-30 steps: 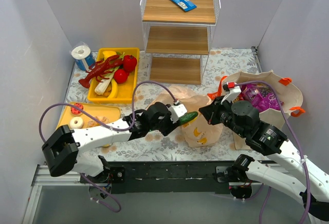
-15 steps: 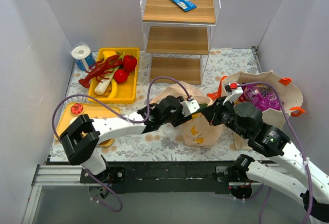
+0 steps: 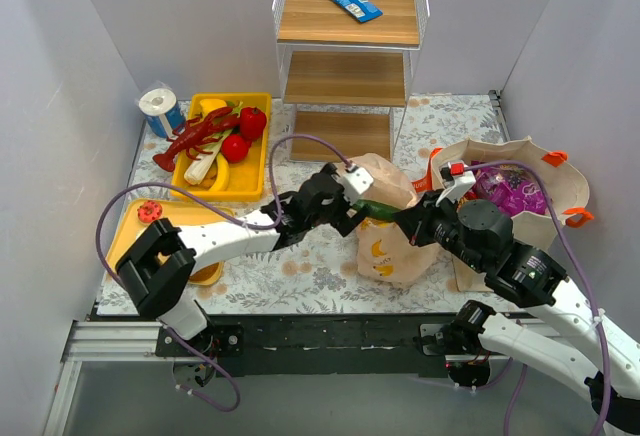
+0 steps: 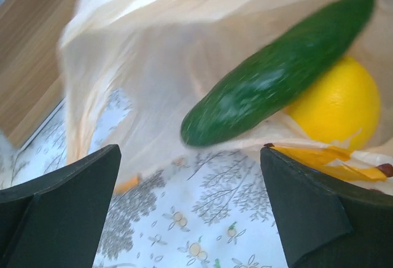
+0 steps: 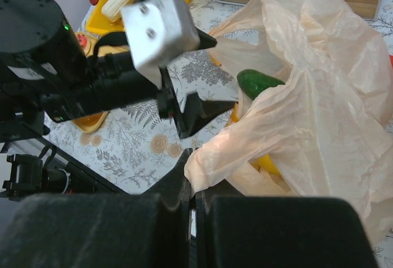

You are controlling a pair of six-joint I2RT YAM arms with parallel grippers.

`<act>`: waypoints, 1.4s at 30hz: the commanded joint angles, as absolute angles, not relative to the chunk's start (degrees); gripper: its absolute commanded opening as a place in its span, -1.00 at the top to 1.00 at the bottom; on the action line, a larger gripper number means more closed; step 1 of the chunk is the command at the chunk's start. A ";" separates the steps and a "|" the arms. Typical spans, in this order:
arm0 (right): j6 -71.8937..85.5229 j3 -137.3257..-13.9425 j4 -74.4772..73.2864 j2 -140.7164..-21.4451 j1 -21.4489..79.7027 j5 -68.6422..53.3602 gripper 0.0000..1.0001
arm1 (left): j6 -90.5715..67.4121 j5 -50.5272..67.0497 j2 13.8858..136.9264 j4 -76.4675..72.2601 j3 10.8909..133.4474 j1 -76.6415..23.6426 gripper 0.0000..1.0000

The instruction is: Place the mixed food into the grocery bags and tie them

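Observation:
The thin peach grocery bag [image 3: 392, 248] lies mid-table with its mouth facing left. My right gripper [image 3: 408, 222] is shut on the bag's rim [image 5: 212, 157], holding the mouth up. A dark green toy cucumber [image 3: 378, 208] rests loose just inside that mouth [image 4: 276, 71], on top of a yellow fruit [image 4: 336, 105]. My left gripper [image 3: 356, 212] stands open right in front of the opening, with nothing between its fingers [image 4: 67, 200]. In the right wrist view the cucumber's end [image 5: 258, 82] peeks out of the peach bag [image 5: 319, 96]. The beige tote [image 3: 548, 168] at the right holds a purple packet [image 3: 510, 194].
At the back left, a yellow tray [image 3: 264, 136] holds a red lobster [image 3: 195, 136] and other toy food. Beside it stands a white paper roll [image 3: 158, 108]. A wire shelf [image 3: 348, 76] at the back carries a blue packet [image 3: 352, 0]. An orange tray [image 3: 128, 228] sits at the left.
My left gripper carried the cucumber right to the peach bag's mouth, then opened and let it go inside. The right gripper kept its hold on the bag's rim.

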State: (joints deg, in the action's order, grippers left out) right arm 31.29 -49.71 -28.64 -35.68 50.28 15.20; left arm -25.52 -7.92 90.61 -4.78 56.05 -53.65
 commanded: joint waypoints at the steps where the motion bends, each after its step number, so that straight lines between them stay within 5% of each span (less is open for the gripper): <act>1: 31.20 -50.36 -27.42 -34.72 50.45 17.14 0.97 | -35.58 -9.59 81.31 -7.99 51.95 -47.73 -0.96; 5: 31.20 -50.45 -27.25 -34.89 50.45 17.05 0.97 | -44.01 -5.37 76.38 -6.86 50.01 -41.76 -0.96; 14: 31.38 -49.31 -26.28 -35.24 50.45 16.17 0.97 | -59.83 2.61 85.51 2.55 55.90 -35.60 -0.96; 26: 31.46 -49.48 -27.33 -34.45 50.45 16.79 0.97 | -64.77 7.20 91.66 -3.69 51.86 -31.20 -0.94; 37: 31.55 -49.75 -27.51 -34.63 50.45 16.70 0.97 | -65.13 10.46 99.40 -8.17 53.70 -29.97 -0.39; 42: 31.47 -49.84 -28.39 -34.72 50.36 17.31 0.97 | -64.16 9.93 98.27 -10.88 54.23 -29.97 0.64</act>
State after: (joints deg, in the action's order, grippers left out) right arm 31.33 -49.71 -28.75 -35.18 50.28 15.99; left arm -65.34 9.52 100.44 -6.13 52.93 -30.20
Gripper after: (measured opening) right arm 0.029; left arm 0.299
